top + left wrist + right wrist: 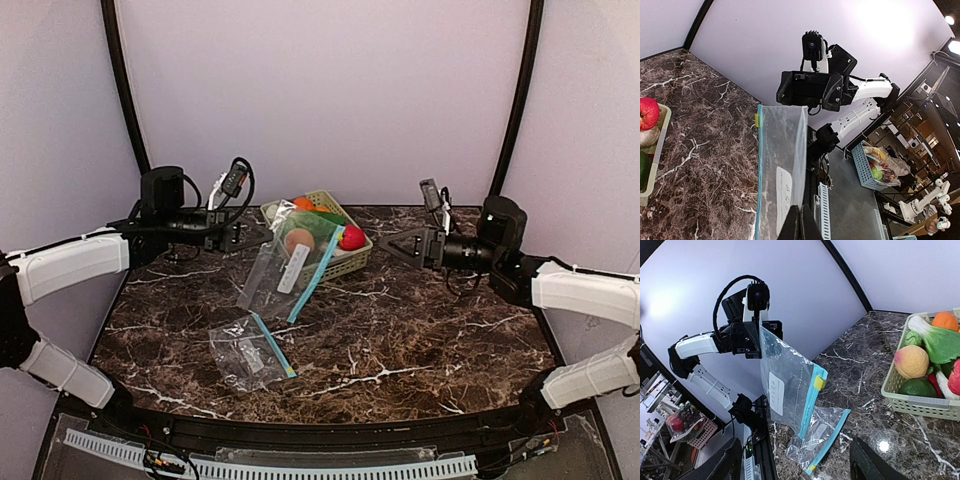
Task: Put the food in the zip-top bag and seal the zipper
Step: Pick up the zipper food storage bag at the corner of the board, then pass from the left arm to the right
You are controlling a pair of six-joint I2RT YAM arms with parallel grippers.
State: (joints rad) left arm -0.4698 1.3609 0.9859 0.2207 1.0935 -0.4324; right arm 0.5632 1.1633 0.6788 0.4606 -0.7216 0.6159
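A clear zip-top bag (pixel 291 265) with a blue zipper hangs tilted in the air in front of the basket. My left gripper (pixel 258 236) is shut on its upper left corner; in the left wrist view the fingers (pixel 801 220) pinch the bag (pixel 782 160). The food lies in a pale green basket (pixel 345 265): a peach (pixel 911 361), an orange (pixel 945 320), leafy greens (pixel 940 342) and a red apple (pixel 351 238). My right gripper (pixel 382 246) hovers just right of the basket, open, with nothing between its fingers (pixel 722 465).
A second, crumpled zip-top bag (pixel 250 352) lies flat on the marble table (pixel 430 330), near the front left. The basket stands at the back centre. Pale walls close in the back and sides.
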